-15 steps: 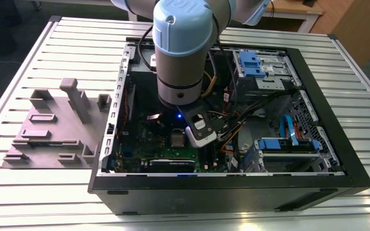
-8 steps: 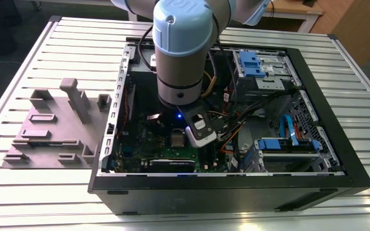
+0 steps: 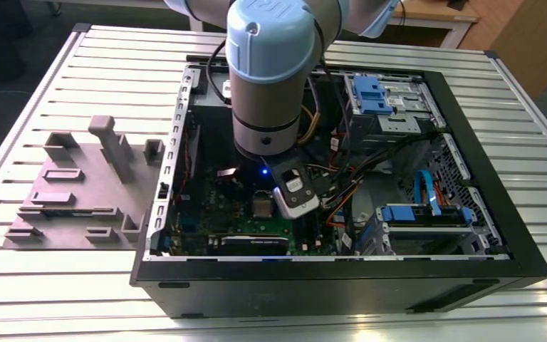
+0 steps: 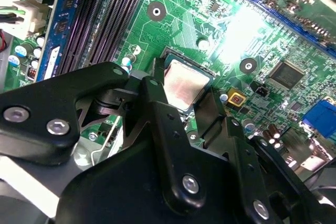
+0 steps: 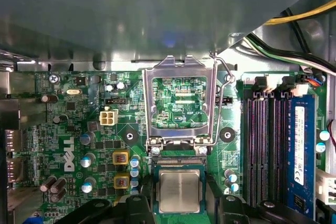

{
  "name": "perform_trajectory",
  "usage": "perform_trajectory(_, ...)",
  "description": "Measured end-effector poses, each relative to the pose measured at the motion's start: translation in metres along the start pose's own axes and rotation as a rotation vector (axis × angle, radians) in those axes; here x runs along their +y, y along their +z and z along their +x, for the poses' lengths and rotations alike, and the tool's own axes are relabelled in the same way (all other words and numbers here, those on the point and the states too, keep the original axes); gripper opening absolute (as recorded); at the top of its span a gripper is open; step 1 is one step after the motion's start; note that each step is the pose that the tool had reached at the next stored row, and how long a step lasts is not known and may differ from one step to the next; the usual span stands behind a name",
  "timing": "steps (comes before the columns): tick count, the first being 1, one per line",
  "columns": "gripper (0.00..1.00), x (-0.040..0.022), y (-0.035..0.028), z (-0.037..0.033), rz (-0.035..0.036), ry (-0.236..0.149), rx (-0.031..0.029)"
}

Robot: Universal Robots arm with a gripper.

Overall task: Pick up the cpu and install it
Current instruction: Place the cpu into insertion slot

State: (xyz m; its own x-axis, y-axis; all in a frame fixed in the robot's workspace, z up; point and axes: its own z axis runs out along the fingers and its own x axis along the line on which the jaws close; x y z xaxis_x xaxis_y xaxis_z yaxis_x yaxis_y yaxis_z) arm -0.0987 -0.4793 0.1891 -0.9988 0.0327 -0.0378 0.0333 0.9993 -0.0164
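Jaws clamp cpu at mobo socket; PC case sits on slatted metal table.

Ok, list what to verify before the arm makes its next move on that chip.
1. Metal frame flipped open, off the socket: ok.
2. Chip edges parallel to the socket: ok.
3. Chip lying fully flat: cannot tell.
4. Gripper centred over the chip: ok.
5. Memory slots apart from the gripper: ok.
6. Cables lying away from the socket: ok.
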Motion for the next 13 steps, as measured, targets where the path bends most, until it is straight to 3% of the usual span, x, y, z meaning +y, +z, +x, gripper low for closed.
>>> perform_trajectory(13,0.47,0.0003,-0.002,-0.0002,-0.0059,-0.001,0.0002)
